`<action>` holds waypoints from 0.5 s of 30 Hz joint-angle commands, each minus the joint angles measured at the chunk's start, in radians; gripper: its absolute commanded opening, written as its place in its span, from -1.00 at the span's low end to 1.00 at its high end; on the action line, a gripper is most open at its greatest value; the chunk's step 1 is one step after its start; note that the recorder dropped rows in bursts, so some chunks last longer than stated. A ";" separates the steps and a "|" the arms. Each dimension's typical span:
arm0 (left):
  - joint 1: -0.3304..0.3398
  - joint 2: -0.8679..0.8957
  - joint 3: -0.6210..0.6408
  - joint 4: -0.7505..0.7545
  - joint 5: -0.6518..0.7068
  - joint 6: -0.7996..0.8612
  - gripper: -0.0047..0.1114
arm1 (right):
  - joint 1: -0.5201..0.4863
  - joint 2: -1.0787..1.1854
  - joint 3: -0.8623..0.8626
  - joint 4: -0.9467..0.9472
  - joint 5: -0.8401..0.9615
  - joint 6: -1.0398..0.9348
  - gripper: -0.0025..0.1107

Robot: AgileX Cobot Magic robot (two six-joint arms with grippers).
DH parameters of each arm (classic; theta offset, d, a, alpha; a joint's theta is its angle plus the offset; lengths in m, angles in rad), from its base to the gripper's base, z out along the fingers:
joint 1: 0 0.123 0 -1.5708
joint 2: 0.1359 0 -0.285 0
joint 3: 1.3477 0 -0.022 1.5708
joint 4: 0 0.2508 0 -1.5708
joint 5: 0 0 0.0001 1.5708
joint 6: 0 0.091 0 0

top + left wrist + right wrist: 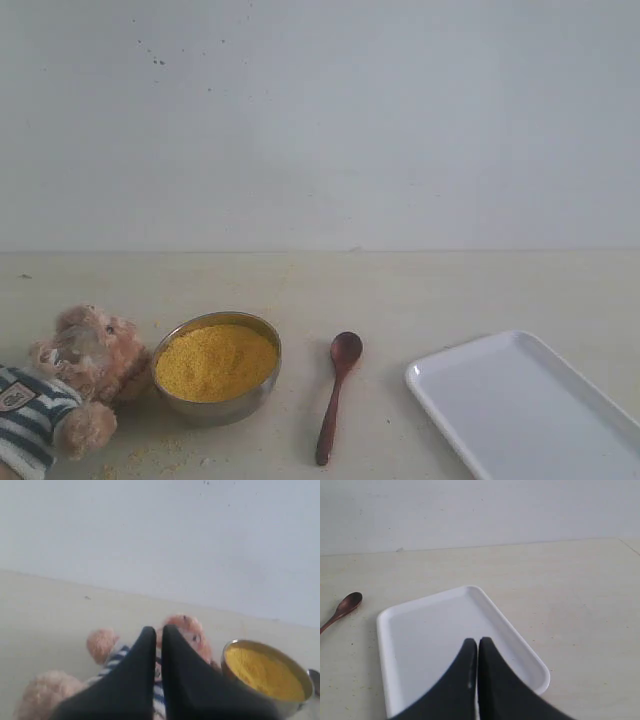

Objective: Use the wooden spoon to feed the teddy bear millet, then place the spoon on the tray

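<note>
Left gripper [156,630] pinched fully shut, holding nothing, teddy bear [182,630] just ahead; right gripper [474,641] likewise shut and empty, facing the white tray [420,630]; between bear and tray, wooden spoon [338,395] lying flat and untouched beside the steel bowl [220,408] heaped with millet [215,360]. Likely trouble: thin handle flush to the table [400,290], hard to pinch; heaped grains, easily spilled; bear's head close against the bowl, awkward to reach.

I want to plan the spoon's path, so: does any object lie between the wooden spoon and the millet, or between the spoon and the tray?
Nothing visible does. The wooden spoon lies between the steel bowl of millet and the tray, apart from both, with only bare table on either side.
</note>
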 commanded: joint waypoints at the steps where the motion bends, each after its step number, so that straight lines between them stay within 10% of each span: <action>1: 0.000 -0.004 0.004 -0.057 -0.264 -0.067 -0.85 | 0.000 -0.005 -0.002 0.001 -0.017 -0.001 -0.96; 7: 0.000 0.019 -0.034 -0.082 -1.046 -0.282 -0.85 | 0.000 -0.005 -0.002 0.001 -0.017 -0.001 -0.96; 15: 0.000 0.555 -0.447 0.246 -0.740 -0.362 -0.85 | 0.000 -0.005 -0.002 0.001 -0.017 -0.001 -0.96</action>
